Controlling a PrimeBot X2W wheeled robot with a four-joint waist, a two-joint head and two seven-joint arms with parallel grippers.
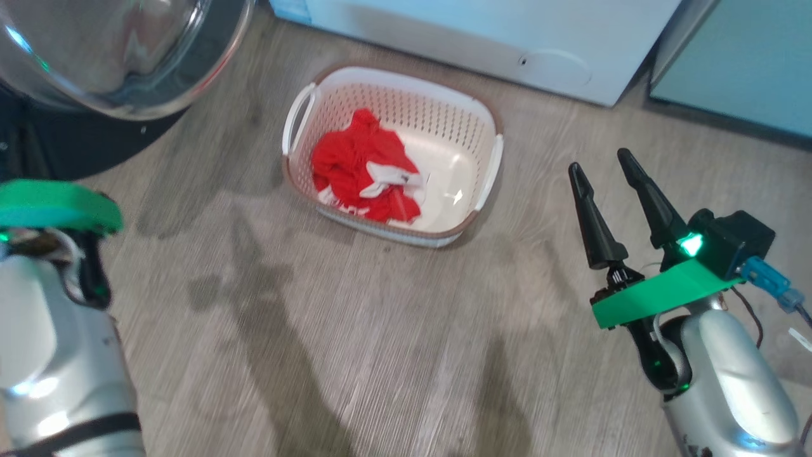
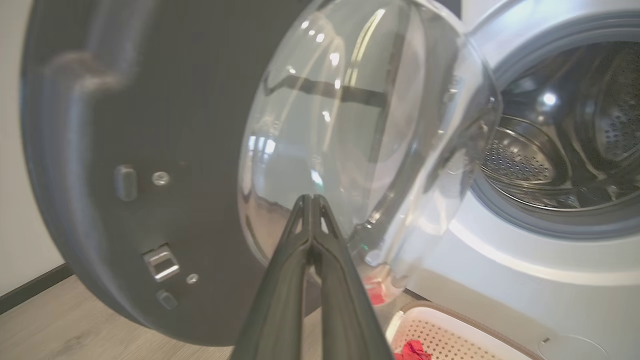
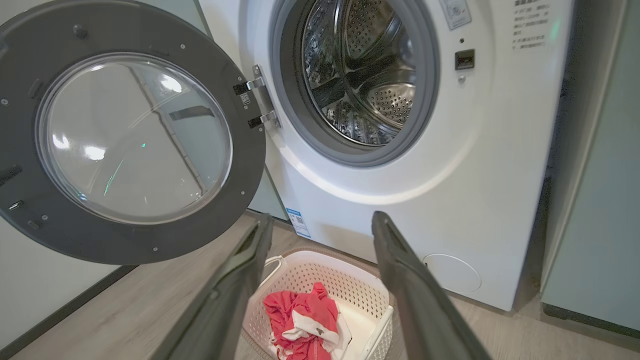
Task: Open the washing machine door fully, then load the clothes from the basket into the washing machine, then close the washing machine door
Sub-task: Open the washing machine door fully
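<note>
- Left gripper (image 2: 311, 200), fingers pressed together and empty, points at the clear centre of the washing machine door (image 2: 150, 150), which stands swung wide open.
- Right gripper (image 1: 599, 162) is spread wide, holding nothing, right of the basket (image 1: 393, 75).
- Red clothes (image 1: 355, 165) lie inside the basket, on the floor (image 1: 317, 317) before the washing machine (image 1: 482, 38).

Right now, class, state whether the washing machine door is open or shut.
Open: the washing machine door hangs swung aside on its hinges, leaving the steel drum exposed.

Home laundry corner: washing machine (image 3: 475, 175), teal cabinets (image 1: 748, 63), wood-look floor (image 1: 380, 349).
</note>
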